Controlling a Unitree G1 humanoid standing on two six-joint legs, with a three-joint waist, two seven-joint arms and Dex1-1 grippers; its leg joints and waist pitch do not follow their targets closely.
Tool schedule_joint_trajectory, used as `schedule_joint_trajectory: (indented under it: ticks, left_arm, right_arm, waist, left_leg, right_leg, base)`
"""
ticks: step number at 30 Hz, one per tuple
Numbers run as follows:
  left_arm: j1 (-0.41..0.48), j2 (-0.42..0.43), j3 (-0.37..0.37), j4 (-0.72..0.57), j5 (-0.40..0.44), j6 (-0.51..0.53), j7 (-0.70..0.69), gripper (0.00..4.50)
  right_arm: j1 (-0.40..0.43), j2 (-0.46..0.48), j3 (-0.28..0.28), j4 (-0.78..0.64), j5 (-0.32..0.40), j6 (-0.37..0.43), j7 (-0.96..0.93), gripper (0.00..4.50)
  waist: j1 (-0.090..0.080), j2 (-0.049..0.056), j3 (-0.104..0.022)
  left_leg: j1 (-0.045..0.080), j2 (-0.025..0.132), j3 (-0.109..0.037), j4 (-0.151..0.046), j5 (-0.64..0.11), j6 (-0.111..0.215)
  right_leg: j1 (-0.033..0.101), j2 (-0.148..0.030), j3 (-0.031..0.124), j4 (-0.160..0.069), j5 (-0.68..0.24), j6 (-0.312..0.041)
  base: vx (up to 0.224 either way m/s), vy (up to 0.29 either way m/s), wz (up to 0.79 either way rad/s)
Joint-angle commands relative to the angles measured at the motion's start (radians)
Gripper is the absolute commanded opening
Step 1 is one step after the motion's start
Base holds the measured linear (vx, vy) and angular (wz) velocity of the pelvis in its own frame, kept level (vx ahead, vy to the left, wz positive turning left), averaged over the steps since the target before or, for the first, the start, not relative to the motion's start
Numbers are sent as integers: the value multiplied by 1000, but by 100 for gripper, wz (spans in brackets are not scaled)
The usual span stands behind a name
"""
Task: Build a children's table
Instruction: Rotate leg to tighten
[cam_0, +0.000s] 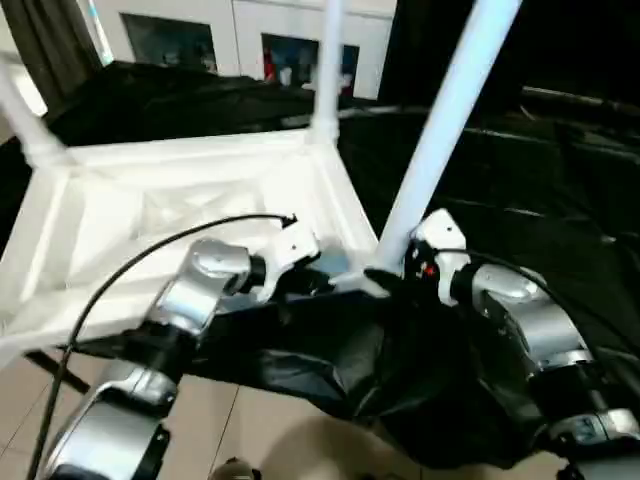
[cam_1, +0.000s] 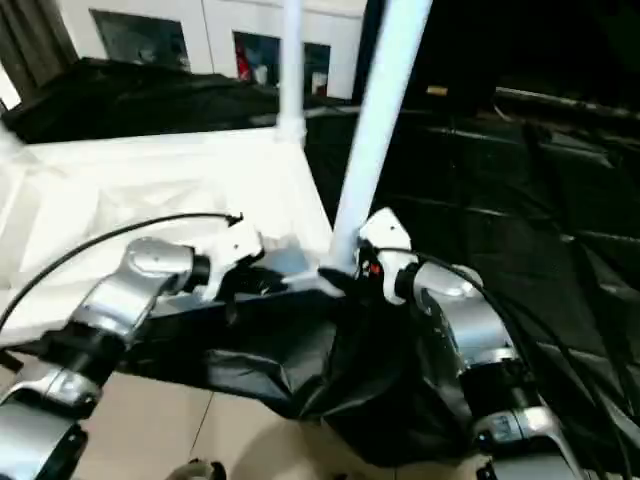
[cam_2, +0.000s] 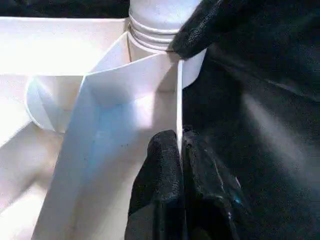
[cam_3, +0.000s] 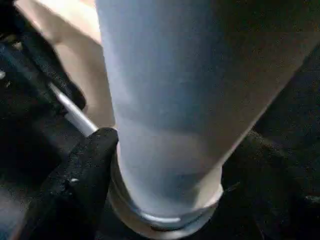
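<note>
- We see the tabletop (cam_0: 170, 215) lying upside down, ribbed underside up, on a black cloth (cam_0: 330, 380) that covers the work surface; it reaches from the far left of that surface to about its middle, its near edge toward us.
- We count three legs standing up from its corner sockets: the near-right leg (cam_0: 440, 130), tall and leaning right; the far-right leg (cam_0: 328, 70) at the far right corner; and a far-left leg (cam_0: 25, 125), partly cut off at the far left corner. We cannot see the near left corner beyond the left edge of our view, so we judge the build at least three legs along, with the fourth unconfirmed.
- The near-right leg is, in our judgement, the step in hand: its base sits in the near right corner socket (cam_2: 162, 30), where the ringed collar shows. Whether it is fully seated we cannot tell.
- Our right gripper (cam_3: 165, 185) stands wide, one black finger (cam_3: 80, 175) on each side of the leg's base. The fingers lie close against the tube, but we cannot tell whether they press on it.
- Our left gripper (cam_2: 180, 165) is pinched closed on the thin upright wall of the tabletop's near edge, near that same corner, steadying the top.
- A white cabinet (cam_0: 240, 35) with glass doors stands in the background.
</note>
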Motion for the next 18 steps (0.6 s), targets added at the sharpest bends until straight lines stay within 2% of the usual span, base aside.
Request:
schedule_joint_trajectory:
  ticks: [1,4,5,13,18]
  left_arm:
    - [26,-11,-18,-9,-54,-22,-51,0]
    - [34,-6,-15,-22,-58,-19,-64,0]
    - [35,-5,-14,-26,-58,-17,-66,0]
    - [45,-1,-15,-44,-63,-9,-64,0]
    - [54,1,-16,-53,-64,-5,-66,0]
  right_arm:
    - [4,-26,8,-26,10,6,30,376]
    - [6,-24,21,-39,12,13,51,376]
    - [6,-21,24,-40,11,13,54,361]
    - [9,-17,28,-31,24,-2,85,304]
    - [22,-12,24,-39,35,8,94,278]
  waist:
    - [2,-16,-58]
    - [5,-18,-56]
    - [5,-17,-56]
    - [5,-20,-60]
    - [4,-21,-56]
  left_leg:
    - [12,18,3,-50,-135,111]
    - [11,19,3,-50,-144,106]
    - [12,19,3,-51,-147,103]
    - [11,17,4,-45,-110,117]
    - [10,18,4,-46,-129,112]
  right_leg:
    - [56,-40,31,-58,-31,-248]
    - [55,-44,32,-60,-65,-243]
    - [54,-44,31,-61,-77,-240]
    - [56,-41,31,-53,-22,-247]
    - [55,-43,31,-56,-58,-241]
  base:
    - [0,0,0]
    - [0,0,0]
    - [0,0,0]
    - [0,0,0]
    - [0,0,0]
